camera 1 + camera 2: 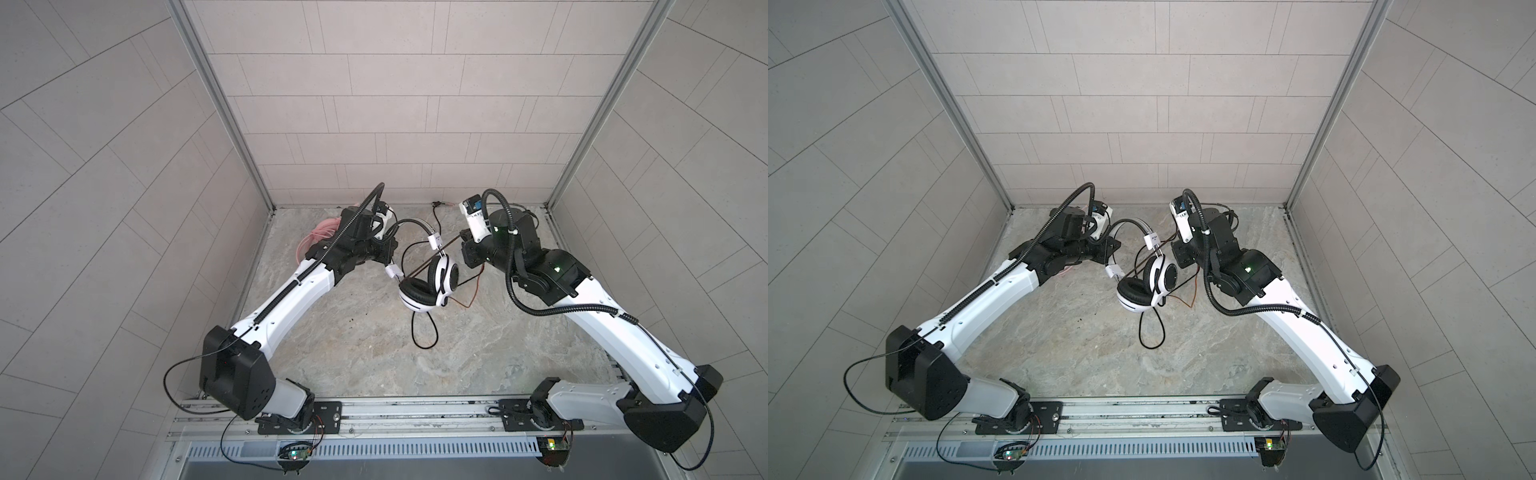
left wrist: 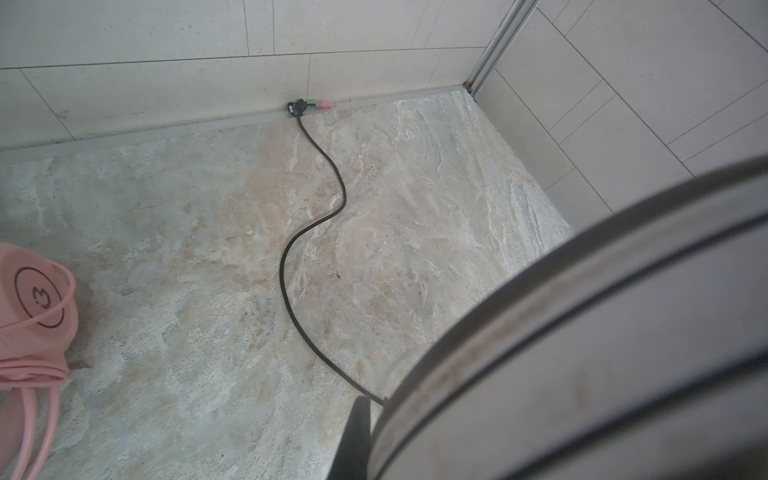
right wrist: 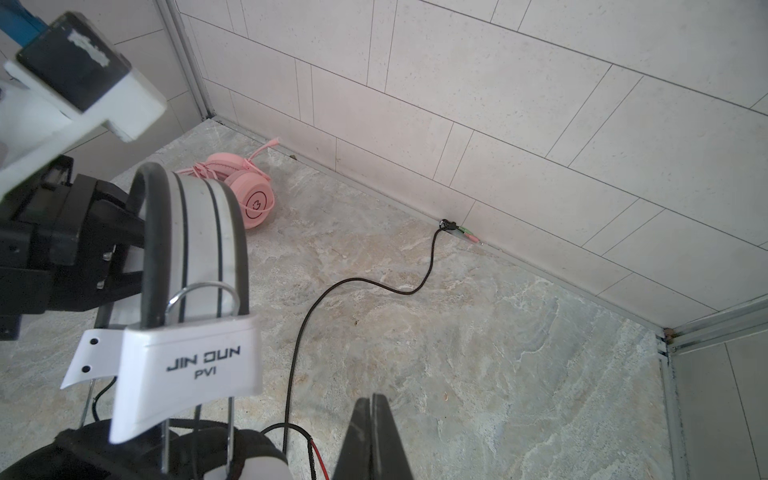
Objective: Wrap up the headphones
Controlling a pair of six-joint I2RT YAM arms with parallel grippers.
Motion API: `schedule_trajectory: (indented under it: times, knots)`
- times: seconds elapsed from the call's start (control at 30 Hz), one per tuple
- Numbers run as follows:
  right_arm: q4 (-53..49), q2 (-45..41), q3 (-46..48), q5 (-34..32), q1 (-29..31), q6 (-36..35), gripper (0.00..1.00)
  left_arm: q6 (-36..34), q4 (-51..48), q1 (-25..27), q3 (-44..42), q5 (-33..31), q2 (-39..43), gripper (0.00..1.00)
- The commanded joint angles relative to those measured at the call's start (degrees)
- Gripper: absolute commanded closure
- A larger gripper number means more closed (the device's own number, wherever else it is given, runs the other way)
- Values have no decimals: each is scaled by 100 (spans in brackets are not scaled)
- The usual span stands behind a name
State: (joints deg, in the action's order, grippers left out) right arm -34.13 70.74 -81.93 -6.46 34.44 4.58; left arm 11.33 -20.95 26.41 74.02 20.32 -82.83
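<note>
Marble bench (image 1: 374, 357), tiled walls: left claw (image 1: 390, 248) clamps the striped headset (image 1: 415, 297) by its band, mid-bench. The right claw (image 3: 372, 401) is closed beside it; whether it holds anything is unclear. The pink headset (image 3: 249, 199) lies in the far left corner.

This is a robotics lab cell, a boxed-in test bench rather than a lived-in room. Pale wall panels (image 1: 399, 104) with a tile pattern close it on three sides, joined at the corners by bare aluminium posts (image 1: 223, 104). The worktop (image 1: 374, 340) has a marble look. Two white-and-black robot arms, left (image 1: 291, 291) and right (image 1: 640, 349), stand on an aluminium rail (image 1: 415, 409) along the front, beside a slotted cable duct (image 1: 415, 449) and an exposed circuit board (image 1: 296, 454) with a lit LED.
</note>
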Motion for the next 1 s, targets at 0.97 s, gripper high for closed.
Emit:
schedule_trajectory:
  times: [0.97]
  knots:
    - [2768,1321,742,3398,-1150,2247,73,2276,1982,-234,594,2717,237,100]
